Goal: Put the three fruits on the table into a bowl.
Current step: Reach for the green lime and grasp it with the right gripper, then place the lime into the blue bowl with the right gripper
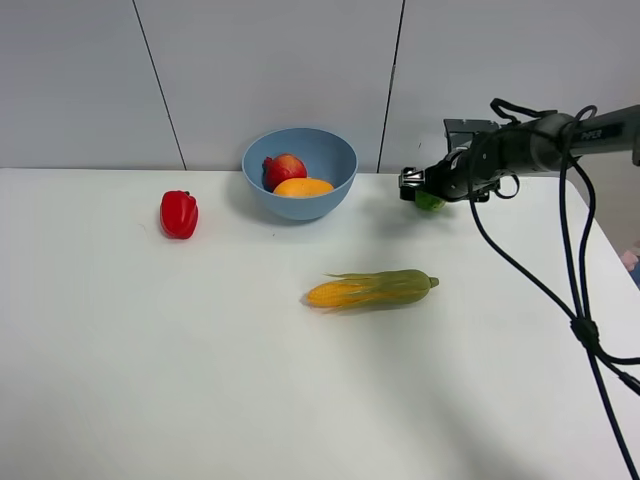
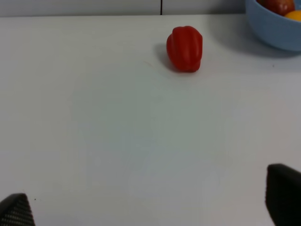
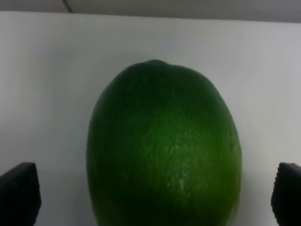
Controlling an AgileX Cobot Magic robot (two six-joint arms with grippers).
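The light-blue bowl (image 1: pixel 322 150) stands at the back of the white table (image 1: pixel 150 350). The red pomegranate (image 1: pixel 285 169) and the orange-yellow mango (image 1: pixel 303 187) lie inside it. The green lime (image 1: pixel 431 201) sits on the table to the right of the bowl. My right gripper (image 1: pixel 421 192) is down at the lime. In the right wrist view the lime (image 3: pixel 164 146) fills the middle, and my right gripper (image 3: pixel 155 200) is open, its fingertips (image 3: pixel 19 193) apart from the lime on both sides. My left gripper (image 2: pixel 150 207) is open and empty over bare table.
A red bell pepper (image 1: pixel 179 214) stands left of the bowl and also shows in the left wrist view (image 2: pixel 185 49). A corn cob with green husk (image 1: pixel 372 290) lies in front of the bowl. The right arm's black cables (image 1: pixel 580 320) hang over the table's right side.
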